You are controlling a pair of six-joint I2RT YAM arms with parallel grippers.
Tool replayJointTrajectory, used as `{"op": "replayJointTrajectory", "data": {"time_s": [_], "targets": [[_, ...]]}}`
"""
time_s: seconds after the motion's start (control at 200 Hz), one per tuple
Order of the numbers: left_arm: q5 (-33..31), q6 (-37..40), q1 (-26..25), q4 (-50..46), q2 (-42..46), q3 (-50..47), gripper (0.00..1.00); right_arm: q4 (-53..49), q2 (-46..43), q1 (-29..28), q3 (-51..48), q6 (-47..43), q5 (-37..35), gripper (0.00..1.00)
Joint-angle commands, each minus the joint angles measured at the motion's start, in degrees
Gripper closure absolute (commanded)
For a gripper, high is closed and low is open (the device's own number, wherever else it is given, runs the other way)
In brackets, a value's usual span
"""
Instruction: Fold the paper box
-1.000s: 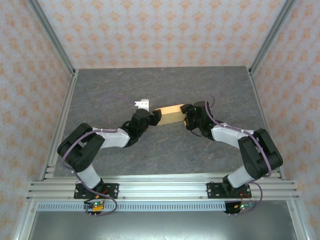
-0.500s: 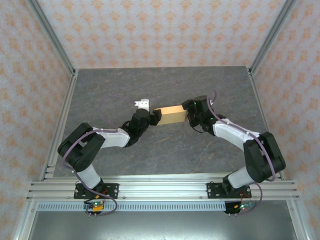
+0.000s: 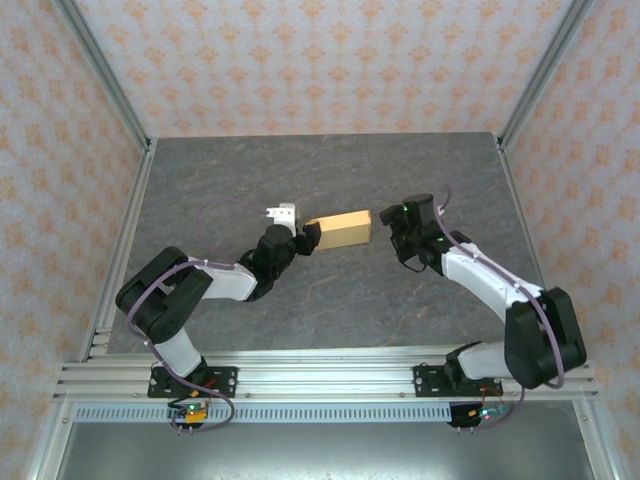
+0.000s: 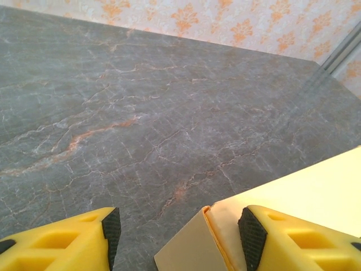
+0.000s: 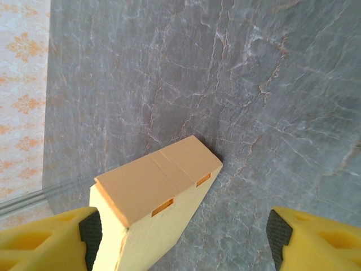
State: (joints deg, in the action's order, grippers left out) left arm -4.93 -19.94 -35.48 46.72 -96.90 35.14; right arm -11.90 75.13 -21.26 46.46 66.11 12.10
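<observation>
The left gripper [image 4: 180, 232] has its two yellow fingers [image 4: 51, 240] wide apart. One end of the paper box [image 4: 293, 192] sits in the gap. It is close up against the black pad [image 4: 252, 234] on the right side of the left wrist view. Bare table [image 4: 141, 124] shows between the box and the other pad, so nothing is squeezed. This close view shows a thin orange edge at the box's corner. The top camera is too far off to show that.

The right gripper [image 5: 183, 236] is wide open too and holds nothing. The box [image 5: 152, 189] lies just ahead of it, nearer the finger [image 5: 39, 237] on the left of that view. Here the box looks closed up, with two small slots [image 5: 162, 206] in its long side.

From the top camera, the box [image 3: 340, 230] is near the middle of the grey table [image 3: 320, 170], between the two grippers. The left gripper [image 3: 306, 233] is at its left end. The right gripper [image 3: 388, 226] is just beside its right end, with a small gap. Both arms reach forward, low, and bend in toward each other.
</observation>
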Motion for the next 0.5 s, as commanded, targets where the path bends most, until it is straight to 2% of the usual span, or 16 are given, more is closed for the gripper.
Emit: {"op": "replayJointTrajectory", "data": {"time_s": [0.0, 0.105, 0.28, 0.39, 0.496], "targets": [[1.4, 6.1, -2.0, -9.5, -2.2, -4.9, 0.41, -8.9, -3.6, 0.3, 2.8, -1.7, -3.3, 0.21], [-0.2, 8.4, -4.0, -11.1, 0.0, -5.3, 0.41, -10.6, -6.2, 0.3, 2.1, 3.5, -2.1, 0.19], [-2.2, 7.9, -4.9, -12.0, 4.7, -6.7, 0.39, -3.9, -7.0, 0.4, -1.1, 12.9, 5.8, 0.18], [-4.4, 5.7, -5.2, -17.8, 9.2, -5.5, 0.36, -6.9, -5.6, 0.4, 0.6, 10.1, 5.0, 0.17], [-5.5, 2.6, -5.2, -20.6, 13.9, -5.5, 0.29, -10.5, -3.7, 0.4, 2.6, 1.8, 3.8, 0.15]]}}
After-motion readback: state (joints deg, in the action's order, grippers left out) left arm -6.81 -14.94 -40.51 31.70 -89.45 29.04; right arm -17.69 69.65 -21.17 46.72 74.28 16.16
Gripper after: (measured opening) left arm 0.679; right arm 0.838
